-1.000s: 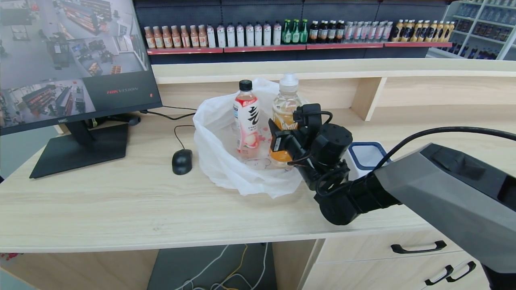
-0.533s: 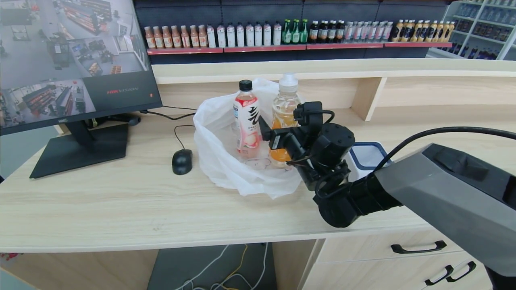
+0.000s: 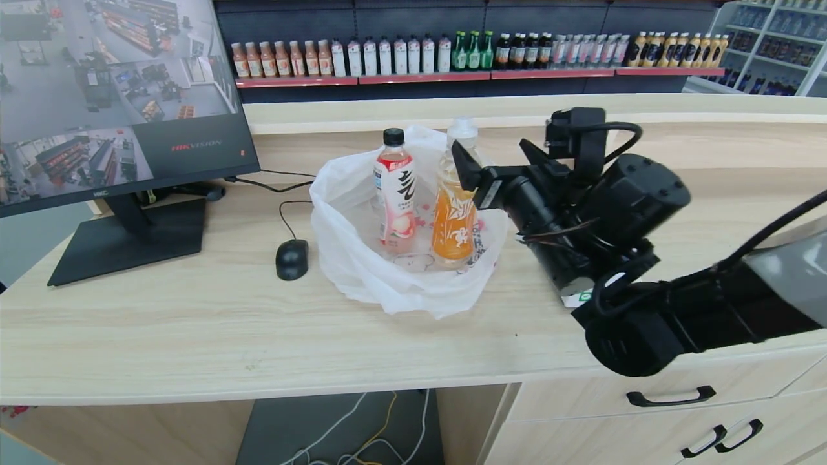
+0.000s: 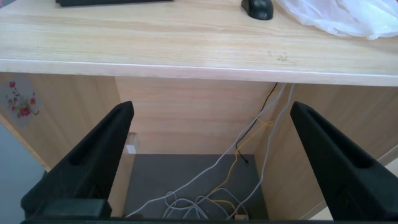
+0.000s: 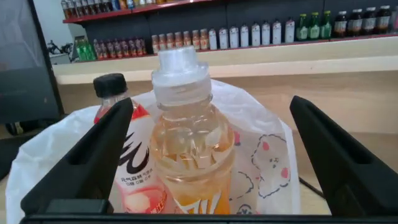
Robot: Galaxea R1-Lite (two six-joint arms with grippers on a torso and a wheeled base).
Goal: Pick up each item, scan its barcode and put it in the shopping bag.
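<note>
- Right gripper [image 5: 210,109]: fingers spread wide, holding nothing; it hovers beside the shopping bag [image 3: 362,258], level with the neck of the orange bottle [image 3: 454,216].
- Left gripper [image 4: 211,112]: fingers apart, empty, low in front of the counter [image 3: 194,323], facing loose cables [image 4: 217,186] underneath.
- Orange bottle: upright in the bag, white cap, orange label with white graphics.
- Pink bottle [image 3: 394,194]: upright in the bag, just beside the orange one, black cap, white label with a large black character and a peach picture.
- Shopping bag: white plastic, mouth open, small cartoon faces printed inside.
- Mouse [image 3: 291,258]: black, wired, near the bag.
- Monitor [image 3: 97,97]: shows a grid of camera feeds.
- Shelf [image 3: 478,74]: red-edged, lined with bottles, behind the counter.
</note>
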